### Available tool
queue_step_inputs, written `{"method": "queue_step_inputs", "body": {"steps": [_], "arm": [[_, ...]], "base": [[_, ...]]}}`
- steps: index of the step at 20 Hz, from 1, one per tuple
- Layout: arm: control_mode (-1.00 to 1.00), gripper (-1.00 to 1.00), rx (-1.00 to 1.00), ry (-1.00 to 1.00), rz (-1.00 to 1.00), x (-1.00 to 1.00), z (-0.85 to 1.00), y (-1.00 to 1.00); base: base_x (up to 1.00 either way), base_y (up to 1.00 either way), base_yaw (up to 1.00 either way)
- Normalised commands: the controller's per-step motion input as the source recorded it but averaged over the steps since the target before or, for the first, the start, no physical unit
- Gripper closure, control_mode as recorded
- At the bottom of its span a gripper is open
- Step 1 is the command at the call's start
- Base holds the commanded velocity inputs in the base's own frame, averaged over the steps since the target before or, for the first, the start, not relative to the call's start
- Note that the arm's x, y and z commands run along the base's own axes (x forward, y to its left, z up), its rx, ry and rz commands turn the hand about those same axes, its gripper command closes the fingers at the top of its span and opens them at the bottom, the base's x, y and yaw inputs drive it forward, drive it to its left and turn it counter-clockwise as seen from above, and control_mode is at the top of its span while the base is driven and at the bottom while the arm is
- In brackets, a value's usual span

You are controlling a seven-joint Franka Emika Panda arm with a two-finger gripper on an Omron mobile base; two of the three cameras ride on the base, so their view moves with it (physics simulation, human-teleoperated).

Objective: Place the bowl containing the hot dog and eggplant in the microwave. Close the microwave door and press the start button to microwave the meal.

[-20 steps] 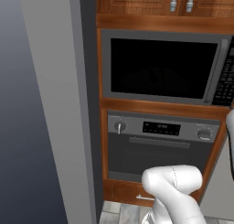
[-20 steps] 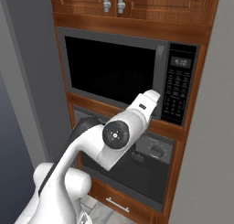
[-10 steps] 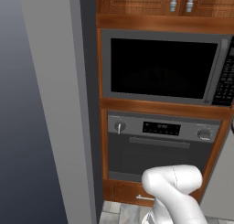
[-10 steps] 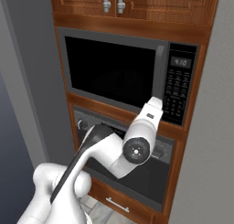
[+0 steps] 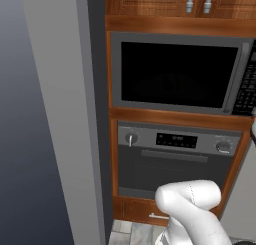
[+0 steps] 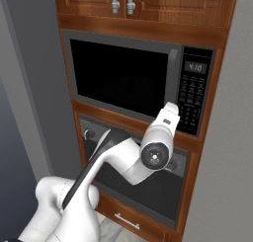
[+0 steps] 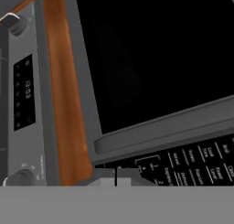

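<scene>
Microwave door [image 6: 121, 75] looks shut, upper centre of the right base frame, so I'm lining up on the keypad [image 6: 190, 98] at its right. Gripper spread I can't tell. Approach square, press start lightly.

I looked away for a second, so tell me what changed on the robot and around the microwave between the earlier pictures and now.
In the right base view the arm's white forearm swung right and its tip stayed about as high, shifting from the door handle's edge toward the keypad strip of the microwave. Nothing was taken hold of or let go. The microwave door stayed shut, and the base views did not shift.
</scene>
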Motion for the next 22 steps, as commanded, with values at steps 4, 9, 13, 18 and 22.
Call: {"method": "queue_step_inputs", "body": {"steps": [4,9,13,18,22], "arm": [[-1.0,1.0,0.0,0.0,-0.01,0.31,-0.21,0.0],[-1.0,1.0,0.0,0.0,-0.04,0.24,-0.04,-0.17],[-1.0,1.0,0.0,0.0,-0.04,0.15,0.0,-0.24],[-1.0,1.0,0.0,0.0,-0.01,0.13,-0.1,-0.02],[-1.0,1.0,0.0,0.0,0.0,0.21,-0.11,-0.04]], "base": [[0.0,0.0,0.0],[0.0,0.0,0.0],[0.0,0.0,0.0],[0.0,0.0,0.0],[0.0,0.0,0.0]]}}
